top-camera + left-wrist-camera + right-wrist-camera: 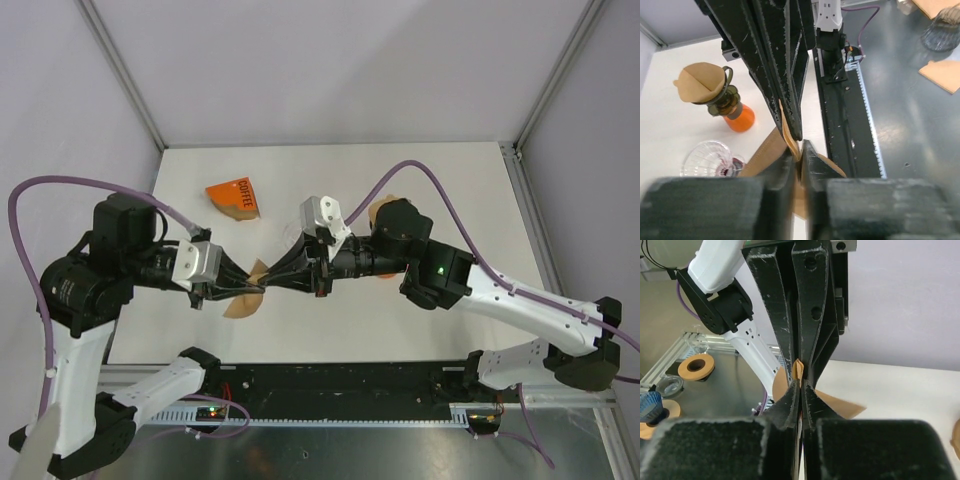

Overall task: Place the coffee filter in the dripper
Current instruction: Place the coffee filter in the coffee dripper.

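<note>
A brown paper coffee filter hangs high above the white table, left of centre. Both grippers pinch it from opposite sides, tip to tip. My left gripper is shut on it; the left wrist view shows the filter folded between my fingertips. My right gripper is also shut on it; the right wrist view shows the filter fanning out behind the tips. The clear glass dripper stands on the table behind the grippers and is only faint in the top view.
An orange coffee pack lies at the back left. A second dripper with a filter in it sits on an orange base, partly hidden behind my right arm. The black rail runs along the table's near edge.
</note>
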### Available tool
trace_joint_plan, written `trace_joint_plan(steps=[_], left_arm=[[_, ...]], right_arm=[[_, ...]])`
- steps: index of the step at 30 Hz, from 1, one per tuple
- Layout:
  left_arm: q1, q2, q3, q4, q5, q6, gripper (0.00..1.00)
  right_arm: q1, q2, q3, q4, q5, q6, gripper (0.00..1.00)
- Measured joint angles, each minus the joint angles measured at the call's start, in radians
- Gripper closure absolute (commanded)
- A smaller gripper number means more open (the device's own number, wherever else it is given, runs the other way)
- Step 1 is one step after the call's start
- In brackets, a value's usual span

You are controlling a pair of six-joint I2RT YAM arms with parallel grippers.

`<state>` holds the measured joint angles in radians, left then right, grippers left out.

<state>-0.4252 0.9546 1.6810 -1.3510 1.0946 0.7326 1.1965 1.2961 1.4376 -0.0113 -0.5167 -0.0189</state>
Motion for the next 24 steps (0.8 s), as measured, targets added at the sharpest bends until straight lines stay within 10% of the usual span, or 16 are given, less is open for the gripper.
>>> trace_joint_plan(steps=[3,8,18,24], left_arm=[[0.0,-0.001,0.0,0.0,-0.003,-0.004,0.37],[0.002,-0.022,0.0,-0.001,-0.026,-0.017,0.25],[0.045,-0.092,0.012,0.041,-0.16,-0.098,0.55],[0.046,-0.079,0.012,0.06,-0.165,-0.142,0.49]], right_arm=[[0.0,-0.003,0.003,-0.032,0.019,0.004,1.0],[0.0,-0.048,-0.018,-0.098,0.127,0.038,1.0],[0.061,-0.12,-0.018,-0.226,0.306,0.059,1.0],[0.105,-0.089,0.007,-0.3,0.346,0.047,1.0]])
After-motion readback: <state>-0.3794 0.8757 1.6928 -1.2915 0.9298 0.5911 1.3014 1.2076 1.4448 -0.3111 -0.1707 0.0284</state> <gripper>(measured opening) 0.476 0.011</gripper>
